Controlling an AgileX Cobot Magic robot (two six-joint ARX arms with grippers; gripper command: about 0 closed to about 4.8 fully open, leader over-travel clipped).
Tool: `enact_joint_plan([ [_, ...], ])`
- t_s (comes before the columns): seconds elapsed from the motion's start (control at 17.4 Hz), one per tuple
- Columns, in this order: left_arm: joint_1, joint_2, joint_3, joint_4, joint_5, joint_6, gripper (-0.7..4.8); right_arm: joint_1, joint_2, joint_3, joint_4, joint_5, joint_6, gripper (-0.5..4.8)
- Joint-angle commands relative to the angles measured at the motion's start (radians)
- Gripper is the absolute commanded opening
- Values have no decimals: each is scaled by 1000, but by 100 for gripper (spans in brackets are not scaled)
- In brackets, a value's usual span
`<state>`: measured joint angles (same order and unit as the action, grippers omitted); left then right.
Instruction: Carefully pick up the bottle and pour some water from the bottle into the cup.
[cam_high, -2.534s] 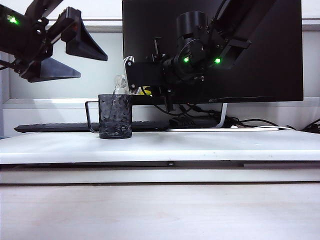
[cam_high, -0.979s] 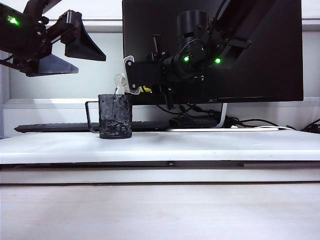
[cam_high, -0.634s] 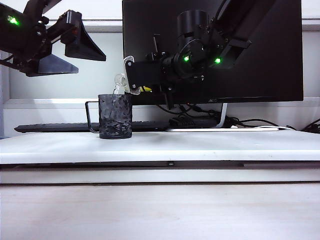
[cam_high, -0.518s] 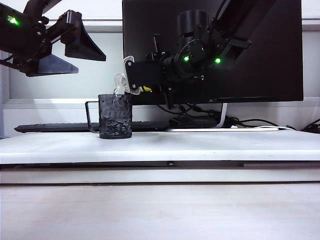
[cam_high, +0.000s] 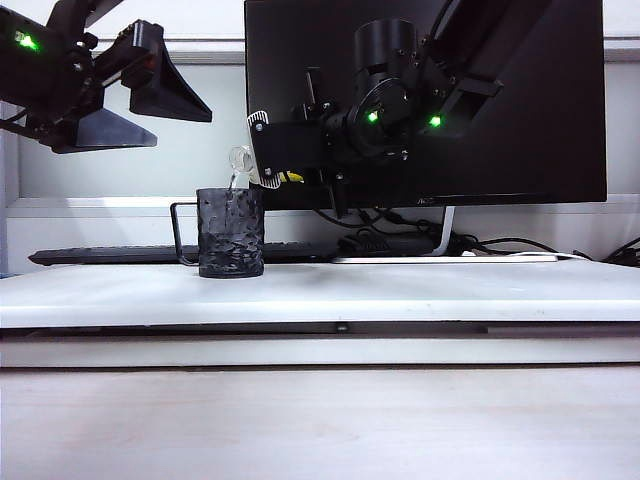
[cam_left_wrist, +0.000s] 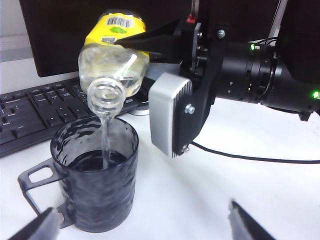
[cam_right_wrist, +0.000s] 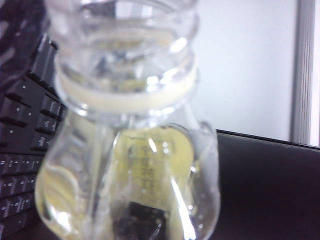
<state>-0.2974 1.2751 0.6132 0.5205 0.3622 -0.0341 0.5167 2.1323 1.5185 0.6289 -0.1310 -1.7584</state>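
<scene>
Left gripper (cam_high: 125, 105): at 10 o'clock in the exterior view, high above the table and well apart from the mug; jaws spread wide, holding nothing.
Cup (cam_high: 231, 232): dark dimpled mug at 9 o'clock on the white table (cam_high: 400, 290), upright, wire handle turned toward 9; some water already inside.
Water (cam_left_wrist: 105, 142): a thin stream falls from the bottle mouth into the mug.
Bottle (cam_left_wrist: 114, 65): yellow-labelled, capless, tipped mouth-down just above the mug rim, clamped in the right gripper.
Right gripper (cam_high: 285, 150): just past 12 o'clock, rolled sideways, jaws narrowed on the bottle body.
Keyboard (cam_left_wrist: 35, 112): right behind the mug.
Risk: tipping further could overshoot the rim or overfill, wetting the keyboard; a soft bottle squeezed harder could spurt.
</scene>
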Motion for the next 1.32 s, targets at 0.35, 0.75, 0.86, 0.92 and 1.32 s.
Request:
enact_joint_plan([
  [0.35, -1, -2, 4, 17, -3, 0, 479, 1, -7, 8, 45, 56, 346, 93],
  [0.75, -1, -6, 4, 21, 2, -1, 479, 17, -26, 8, 74, 176, 977, 93],
  [0.86, -1, -14, 5, 27, 29, -4, 479, 17, -52, 8, 72, 181, 1174, 93],
  [0.92, -1, -24, 5, 38, 45, -5, 479, 17, -81, 8, 66, 181, 1324, 93],
  [1.32, -1, -227, 5, 44, 46, -71, 479, 16, -450, 8, -226, 206, 1711, 93],
])
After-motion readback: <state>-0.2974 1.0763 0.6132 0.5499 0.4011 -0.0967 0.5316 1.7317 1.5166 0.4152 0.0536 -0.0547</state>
